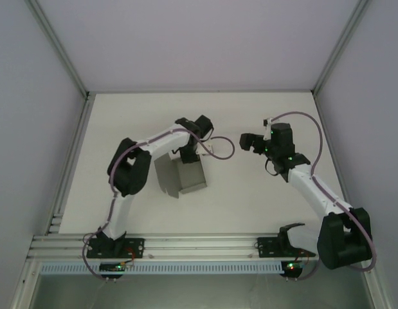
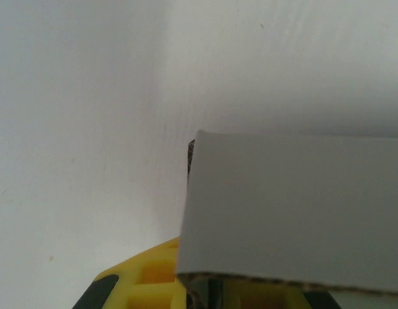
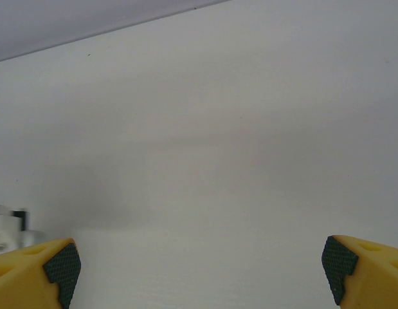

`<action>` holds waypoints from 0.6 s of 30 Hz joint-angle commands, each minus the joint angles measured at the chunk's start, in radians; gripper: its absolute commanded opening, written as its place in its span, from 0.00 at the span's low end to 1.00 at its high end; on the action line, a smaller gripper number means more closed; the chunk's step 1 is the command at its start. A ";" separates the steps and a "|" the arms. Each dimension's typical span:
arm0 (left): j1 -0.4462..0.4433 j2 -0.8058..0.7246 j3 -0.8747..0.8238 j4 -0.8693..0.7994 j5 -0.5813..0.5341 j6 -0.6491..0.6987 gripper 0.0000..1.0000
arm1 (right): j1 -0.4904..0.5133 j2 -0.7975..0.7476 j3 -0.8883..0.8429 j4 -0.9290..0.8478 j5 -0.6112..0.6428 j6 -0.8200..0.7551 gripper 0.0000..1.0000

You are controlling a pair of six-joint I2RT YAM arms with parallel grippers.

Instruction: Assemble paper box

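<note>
Left gripper [image 1: 189,154]: clenched on the far edge of the paper box [image 1: 182,177], pinching a thin grey cardboard panel between the yellow fingers [image 2: 144,277]. From my left wrist the panel stretches to the right across the lower view, its cut edge nearest the camera.

Box sits on the white table [image 1: 250,206], a little left of centre, partly folded with at least one wall standing up.

Right gripper [image 3: 202,270]: released, jaws spread wide, black pads facing each other, nothing between them. It hangs right of centre, well apart from the box, fingers pointing left.
</note>
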 commanded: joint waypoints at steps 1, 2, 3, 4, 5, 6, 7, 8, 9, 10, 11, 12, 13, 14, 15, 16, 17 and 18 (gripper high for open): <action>-0.027 0.061 0.042 0.032 -0.099 -0.016 0.00 | -0.010 -0.010 -0.013 0.004 0.005 -0.013 0.99; -0.032 0.080 0.042 0.057 -0.113 -0.007 0.00 | -0.012 -0.011 -0.015 0.007 0.002 -0.013 0.99; -0.034 0.096 0.043 0.070 -0.119 -0.007 0.00 | -0.011 -0.009 -0.016 0.010 -0.005 -0.013 0.99; -0.036 0.106 0.042 0.084 -0.123 -0.005 0.00 | -0.012 -0.008 -0.019 0.014 -0.008 -0.013 0.99; -0.035 0.115 0.038 0.096 -0.121 -0.005 0.00 | -0.013 -0.007 -0.020 0.014 -0.008 -0.013 0.99; -0.036 0.117 0.032 0.095 -0.116 -0.003 0.05 | -0.014 -0.004 -0.022 0.015 -0.012 -0.013 0.99; -0.034 0.112 0.026 0.094 -0.105 0.000 0.16 | -0.017 -0.002 -0.021 0.013 -0.014 -0.013 0.99; -0.033 0.102 0.021 0.098 -0.094 0.005 0.23 | -0.018 0.000 -0.019 0.010 -0.014 -0.015 0.99; -0.029 0.090 0.018 0.101 -0.083 0.005 0.28 | -0.020 0.001 -0.018 0.009 -0.018 -0.016 0.99; -0.028 0.074 0.021 0.097 -0.068 0.008 0.34 | -0.021 0.001 -0.017 0.009 -0.021 -0.018 0.99; -0.027 0.058 0.023 0.094 -0.057 0.013 0.41 | -0.023 0.003 -0.016 0.008 -0.026 -0.021 0.99; -0.027 0.040 0.023 0.091 -0.048 0.020 0.44 | -0.024 0.001 -0.016 0.009 -0.032 -0.024 0.99; -0.026 0.017 0.022 0.090 -0.032 0.030 0.45 | -0.024 0.000 -0.016 0.010 -0.038 -0.026 0.99; -0.026 -0.001 0.022 0.093 -0.021 0.037 0.50 | -0.024 -0.001 -0.018 0.012 -0.044 -0.026 0.99; -0.027 -0.020 0.020 0.087 -0.007 0.044 0.53 | -0.025 -0.002 -0.020 0.012 -0.050 -0.029 0.99; -0.028 -0.039 0.019 0.083 0.002 0.053 0.57 | -0.025 -0.003 -0.022 0.014 -0.056 -0.028 0.99; -0.028 -0.056 0.020 0.079 0.007 0.060 0.60 | -0.024 -0.005 -0.024 0.014 -0.066 -0.030 0.99; -0.028 -0.073 0.021 0.071 0.013 0.066 0.62 | -0.025 -0.006 -0.024 0.013 -0.077 -0.034 0.99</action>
